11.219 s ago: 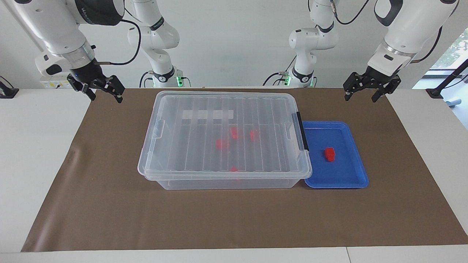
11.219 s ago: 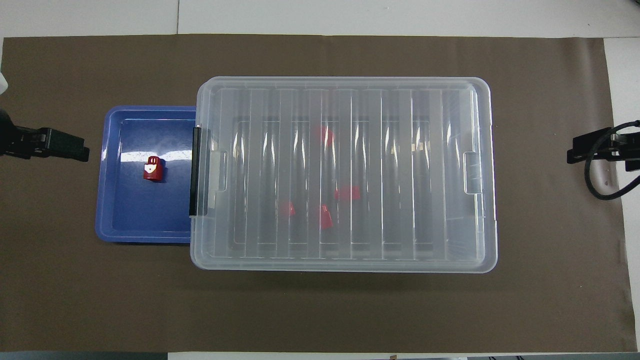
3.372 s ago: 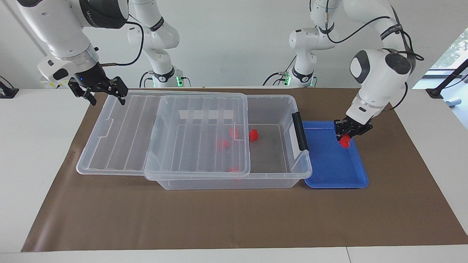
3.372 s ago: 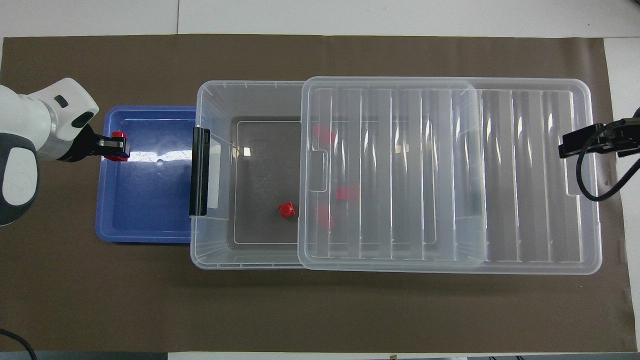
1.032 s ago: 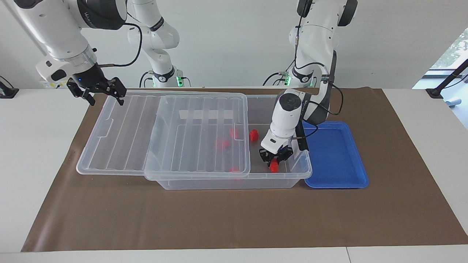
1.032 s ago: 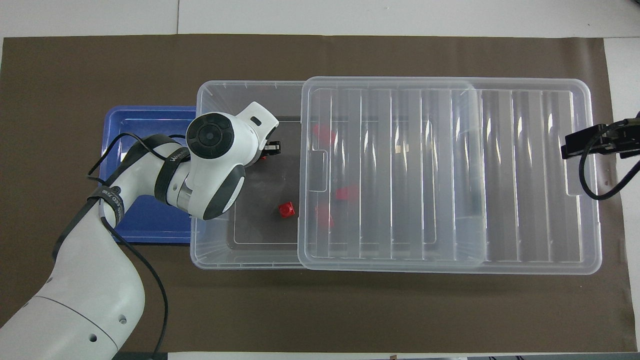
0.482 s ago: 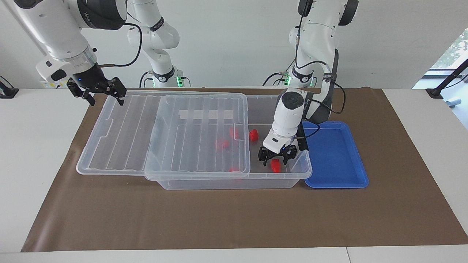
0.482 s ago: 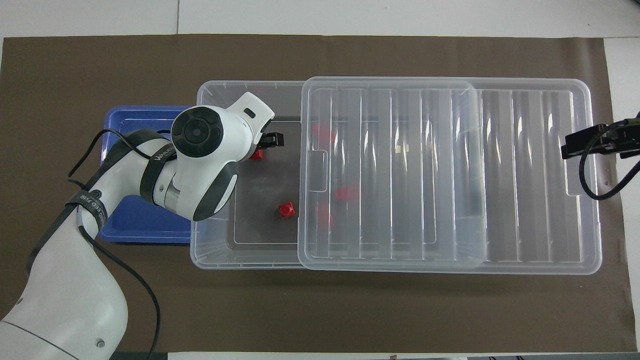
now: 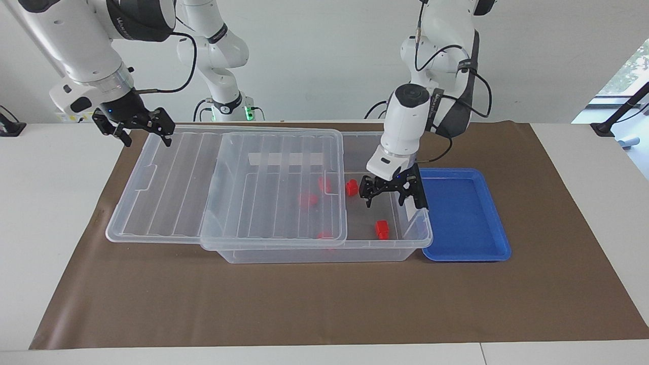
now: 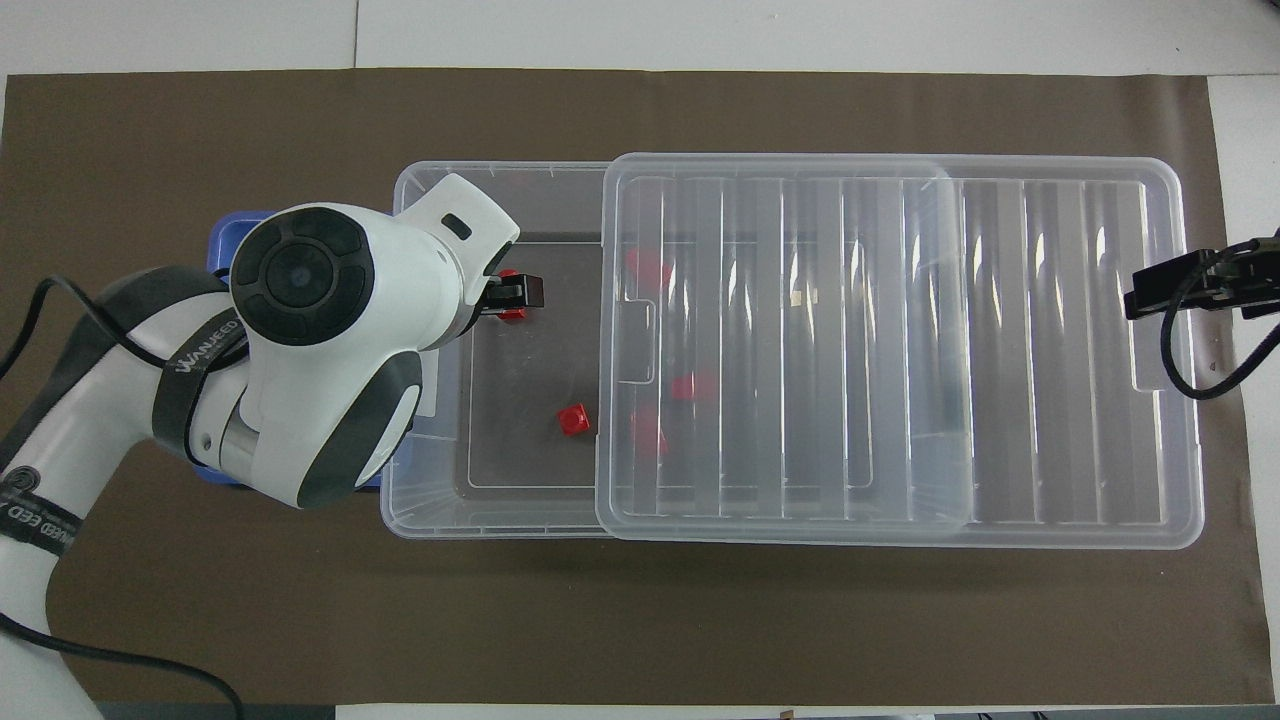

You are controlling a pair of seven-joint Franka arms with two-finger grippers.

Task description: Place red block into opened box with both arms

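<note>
The right gripper (image 9: 143,133) hangs over the end of the clear lid (image 9: 167,187) at the right arm's end of the table. Its two fingers are spread wide and nothing is in them. This arm waits.

The lid is slid part of the way off the box (image 9: 355,251). One end of it sticks out past the box and the other end covers most of the box. It has long ribs, and a white strip (image 9: 286,159) shows through it.

Under the lid there are red blocks (image 9: 308,199) on the floor of the box. They look pale through the plastic.

The part of the box toward the left arm's end of the table is uncovered. Another red block (image 9: 352,188) sits there, nearer to the robots, just beside the edge of the lid.

The red block (image 9: 382,229) lies on the floor of the box in the uncovered part, farther from the robots. Nothing is touching it.

The left gripper (image 9: 386,193) is up over the uncovered part of the box, above the red block and apart from it. Its fingers are spread wide and it has hold of nothing.

A black latch bar (image 9: 418,190) sits on the end wall of the box.

The blue tray (image 9: 466,238) lies just beside the box, at the left arm's end.

Everything rests on a brown mat (image 9: 324,304).
</note>
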